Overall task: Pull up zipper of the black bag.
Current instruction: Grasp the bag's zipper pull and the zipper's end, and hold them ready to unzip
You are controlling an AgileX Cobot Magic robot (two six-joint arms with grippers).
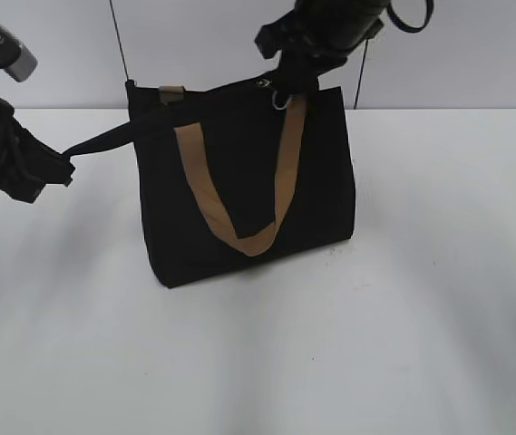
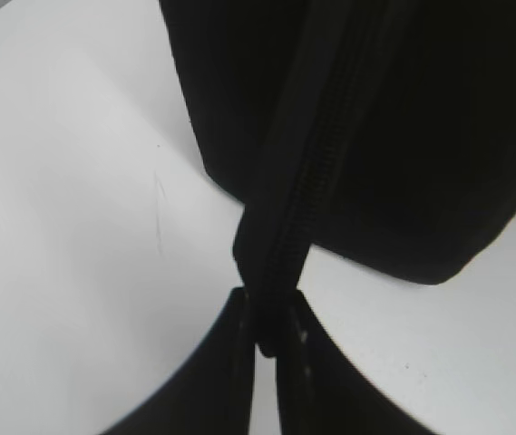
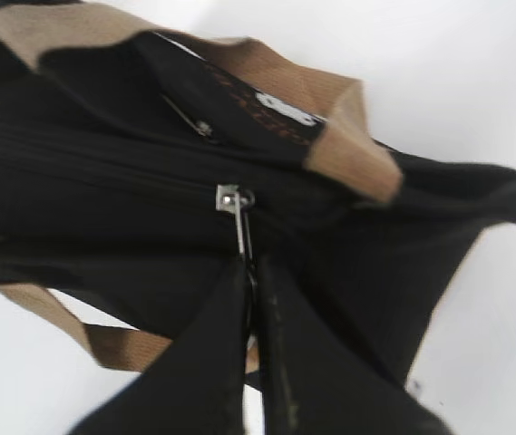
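White tabletop (image 1: pixel 421 317), pale grey wall (image 1: pixel 475 54), soft shadows.

The boxy black fabric bag (image 1: pixel 239 208) is matt woven cloth, soft and creased near its top rim. Its flat tan-brown webbing handles (image 1: pixel 280 181) look coarse and ribbed, with visible stitching in the right wrist view. The thin black zipper line (image 3: pixel 103 177) has fine ridged teeth and a small shiny silvery metal pull tab (image 3: pixel 238 217). The white desk surface (image 1: pixel 403 344) is smooth and matt, faintly scuffed toward the left edge.
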